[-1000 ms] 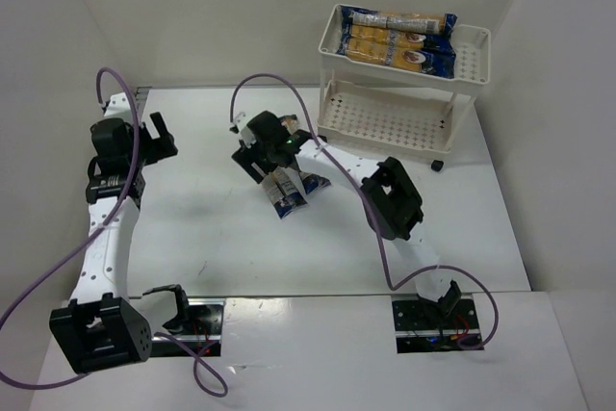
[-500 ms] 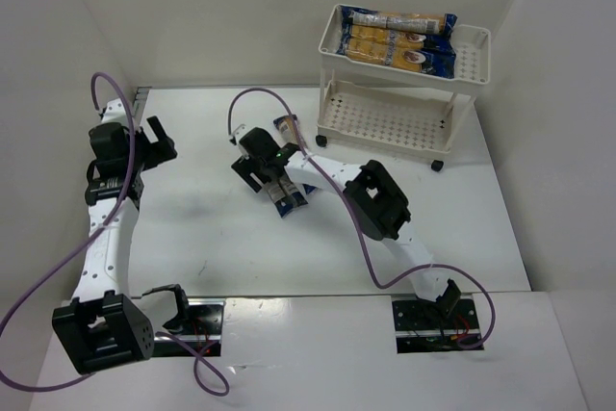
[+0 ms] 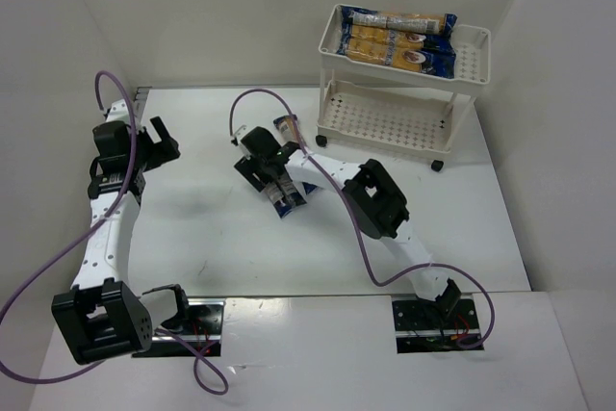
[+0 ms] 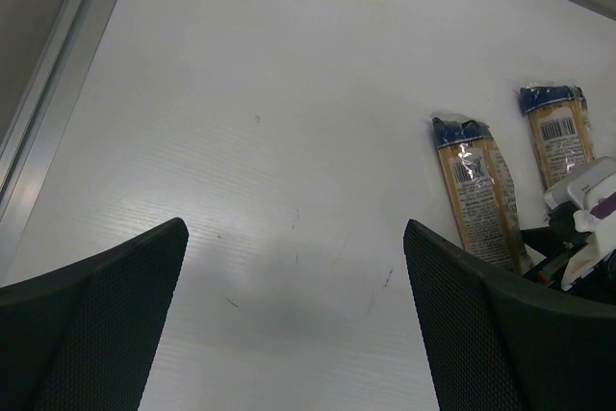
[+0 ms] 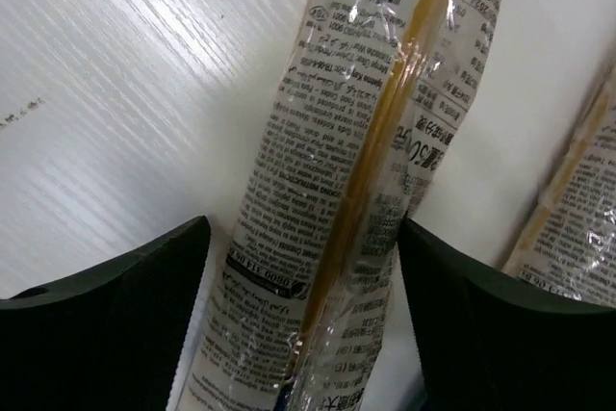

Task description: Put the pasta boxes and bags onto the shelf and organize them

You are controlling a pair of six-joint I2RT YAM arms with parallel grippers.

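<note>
Bags (image 3: 286, 197) lay bunched on the surface (image 3: 212, 228) under the right hand (image 5: 300, 238), fingers apart astride one, near the shelf (image 3: 332, 45) carrying three more; left hand (image 4: 295, 228) gaped apart, well clear.

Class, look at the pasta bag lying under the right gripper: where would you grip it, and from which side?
Probably mid-length, across its narrow width, coming straight down from above. The pasta bag lies flat on the table, long and slim, and the right gripper straddles its long edges with open jaws.

Right hand (image 3: 271, 163) — low over bags (image 3: 288, 201).
</note>
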